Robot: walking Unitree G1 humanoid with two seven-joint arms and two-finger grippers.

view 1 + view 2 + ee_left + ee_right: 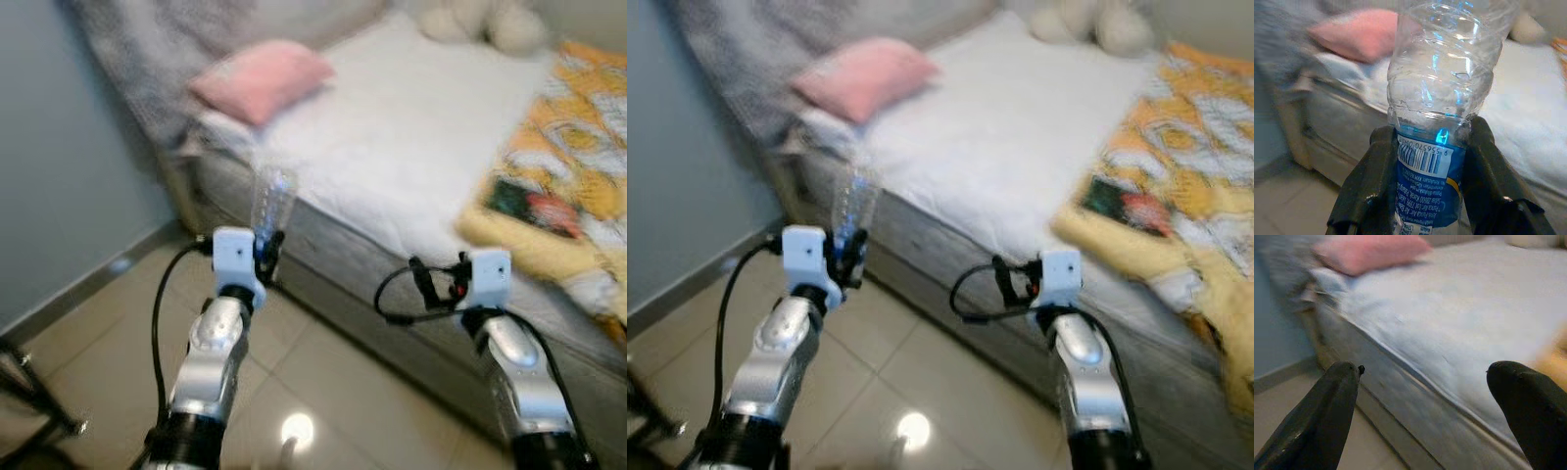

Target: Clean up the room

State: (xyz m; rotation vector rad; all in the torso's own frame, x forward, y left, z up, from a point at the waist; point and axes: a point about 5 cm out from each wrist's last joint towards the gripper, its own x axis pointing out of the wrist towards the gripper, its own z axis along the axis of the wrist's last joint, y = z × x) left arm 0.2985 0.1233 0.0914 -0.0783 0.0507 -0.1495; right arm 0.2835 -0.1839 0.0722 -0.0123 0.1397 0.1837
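Observation:
My left gripper point(266, 250) is shut on a clear plastic bottle point(271, 201) with a blue label, held upright in front of the bed's near corner. In the left wrist view the bottle point(1437, 93) stands between the two black fingers point(1366, 186), pinched at its label. My right gripper point(423, 279) is raised beside the bed's side, open, with nothing between its fingers point(1317, 423).
A bed with a white sheet point(411, 127) fills the right and back. On it lie a pink pillow point(263, 78), a yellow patterned blanket point(563, 166) and a pale plush toy point(485, 22). A grey wall point(69, 176) stands left. Tiled floor point(333, 392) lies below.

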